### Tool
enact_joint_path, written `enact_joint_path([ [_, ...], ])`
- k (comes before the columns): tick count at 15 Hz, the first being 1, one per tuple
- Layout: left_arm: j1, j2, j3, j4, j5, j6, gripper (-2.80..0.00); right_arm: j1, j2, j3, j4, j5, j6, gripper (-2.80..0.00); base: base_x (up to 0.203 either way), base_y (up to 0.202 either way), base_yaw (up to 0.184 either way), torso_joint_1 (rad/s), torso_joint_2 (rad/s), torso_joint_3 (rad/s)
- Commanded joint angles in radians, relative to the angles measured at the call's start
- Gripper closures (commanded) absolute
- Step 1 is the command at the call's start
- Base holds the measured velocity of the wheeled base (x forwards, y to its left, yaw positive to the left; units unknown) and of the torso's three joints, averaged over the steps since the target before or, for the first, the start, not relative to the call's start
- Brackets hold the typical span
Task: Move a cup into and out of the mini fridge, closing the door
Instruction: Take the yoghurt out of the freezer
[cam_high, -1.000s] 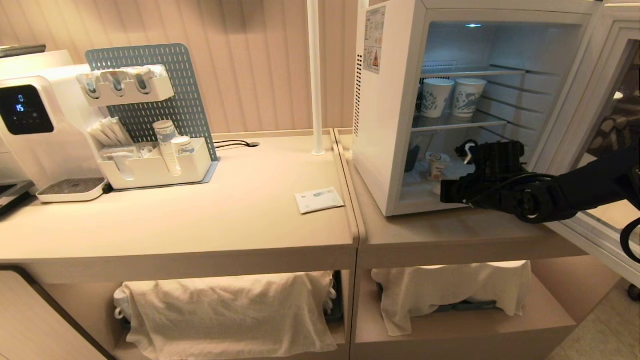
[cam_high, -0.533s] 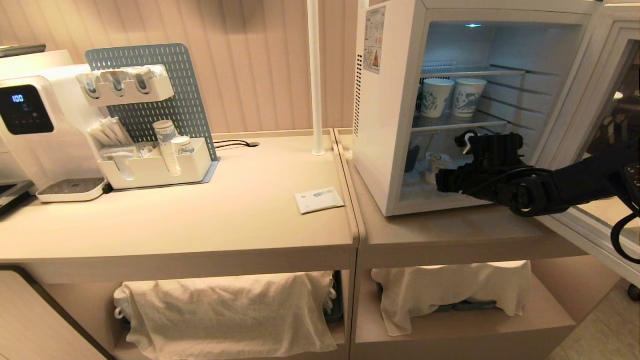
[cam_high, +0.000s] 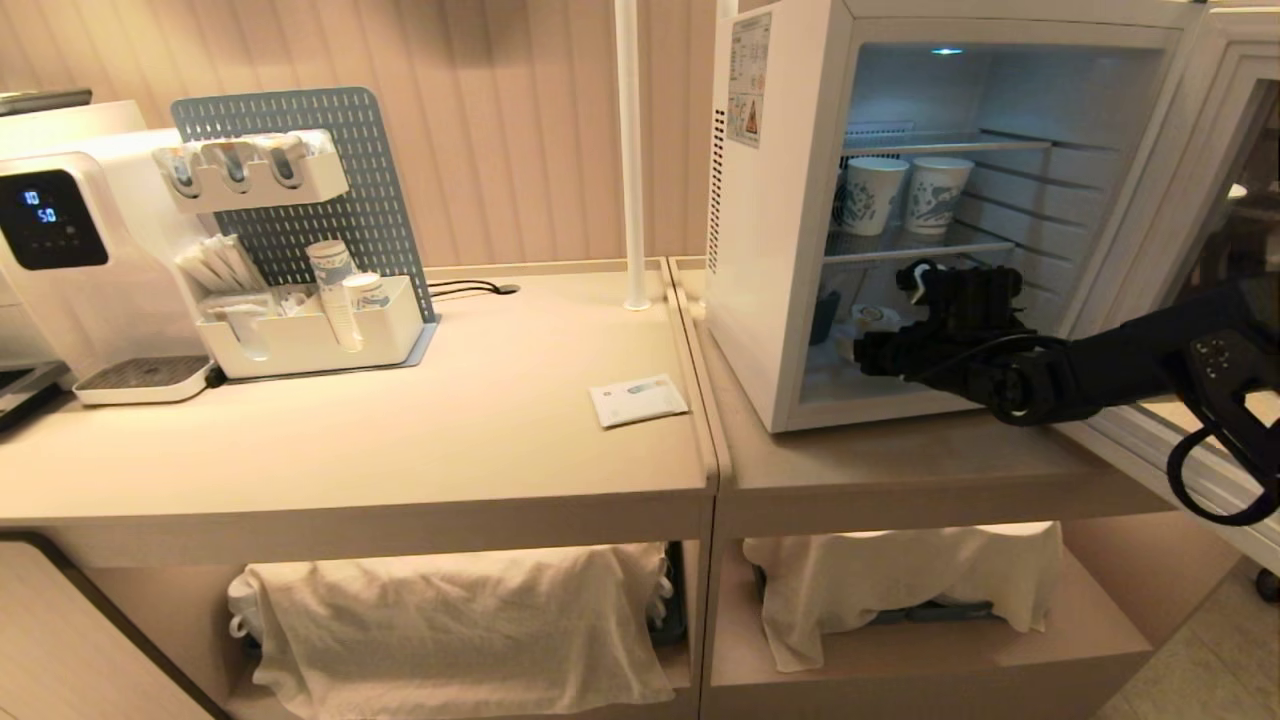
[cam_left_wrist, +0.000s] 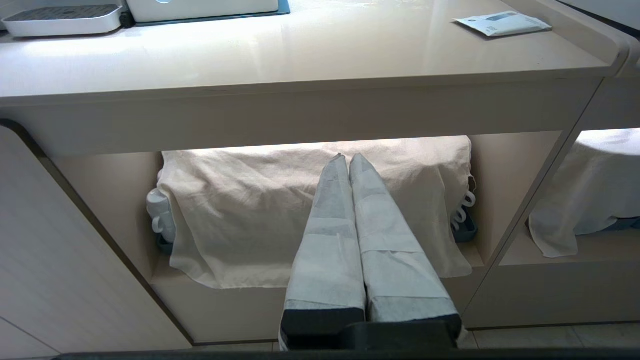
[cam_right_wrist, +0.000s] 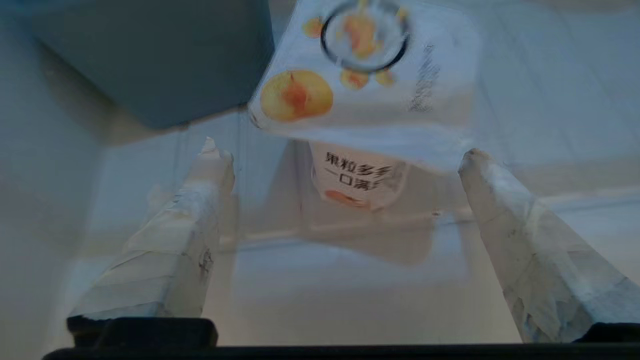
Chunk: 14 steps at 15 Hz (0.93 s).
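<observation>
The mini fridge (cam_high: 775, 250) stands on the right counter with its door (cam_high: 1150, 220) swung wide open to the right. The cup (cam_high: 868, 318), white with orange fruit marks and a square foil lid (cam_right_wrist: 367, 75), sits on the fridge floor. My right gripper (cam_high: 862, 352) reaches into the bottom compartment. In the right wrist view this gripper (cam_right_wrist: 345, 154) is open, its taped fingertips (cam_right_wrist: 215, 155) spread wide, and the cup (cam_right_wrist: 357, 175) is just beyond them, untouched. My left gripper (cam_left_wrist: 348, 159) hangs parked below the left counter, shut and empty.
Two tall patterned paper cups (cam_high: 905, 195) stand on the fridge's middle wire shelf. A dark blue-grey box (cam_right_wrist: 150, 60) sits beside the cup against the fridge's left wall. A white packet (cam_high: 638, 400) lies on the left counter near its right edge.
My right arm has pushed deeper into the fridge's bottom compartment, up and left in the head view, and now covers most of the cup. The cup has stayed in place.
</observation>
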Motion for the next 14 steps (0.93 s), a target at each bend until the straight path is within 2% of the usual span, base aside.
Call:
enact_joint_path([
  [1,0.000,0.000,0.000,0.000,0.001,0.000,0.00,0.000,0.042,-0.018,-0.003,0.000,0.000,-2.80,0.000,0.000,0.000,0.000,0.00,0.000],
  [14,0.000,0.000,0.000,0.000,0.000,0.000,0.00,0.000,0.118,-0.107,-0.042,0.001,-0.004,-2.80,0.000,0.000,0.000,0.000,0.00,0.000],
])
